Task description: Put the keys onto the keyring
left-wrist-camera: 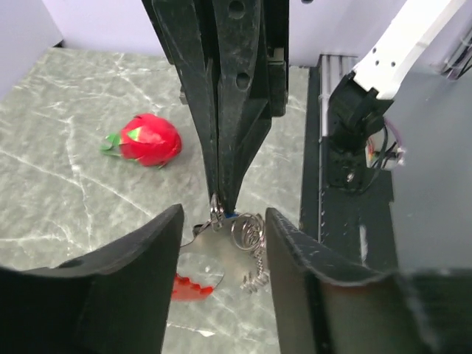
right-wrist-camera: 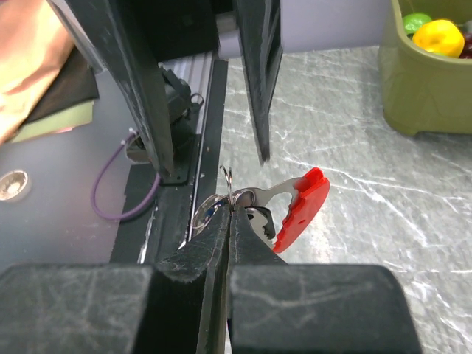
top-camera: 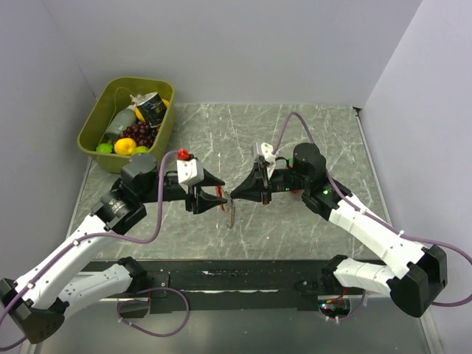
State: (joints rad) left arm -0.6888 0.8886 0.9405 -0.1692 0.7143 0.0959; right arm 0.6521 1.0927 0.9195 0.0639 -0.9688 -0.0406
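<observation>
My right gripper (top-camera: pixel 233 195) is shut on a silvery ring of the keyring (right-wrist-camera: pixel 228 193) and holds it above the table. The red clip (right-wrist-camera: pixel 301 206) with its metal part hangs beyond the fingertips. In the left wrist view the red clip (left-wrist-camera: pixel 195 285) and the bunch of rings and chain (left-wrist-camera: pixel 251 236) hang under the right gripper's shut tips. A small bit of the blue key head (left-wrist-camera: pixel 231 216) shows at the ring; the rest of the keys is hidden. My left gripper (left-wrist-camera: pixel 223 215) is open, with one finger on each side of the hanging keyring, not touching it.
An olive bin (top-camera: pixel 94 118) of toy fruit and a can stands at the back left. A round red toy fruit (left-wrist-camera: pixel 147 140) with a green top lies on the marble table beyond the grippers. The black rail (top-camera: pixel 236 276) runs along the near edge.
</observation>
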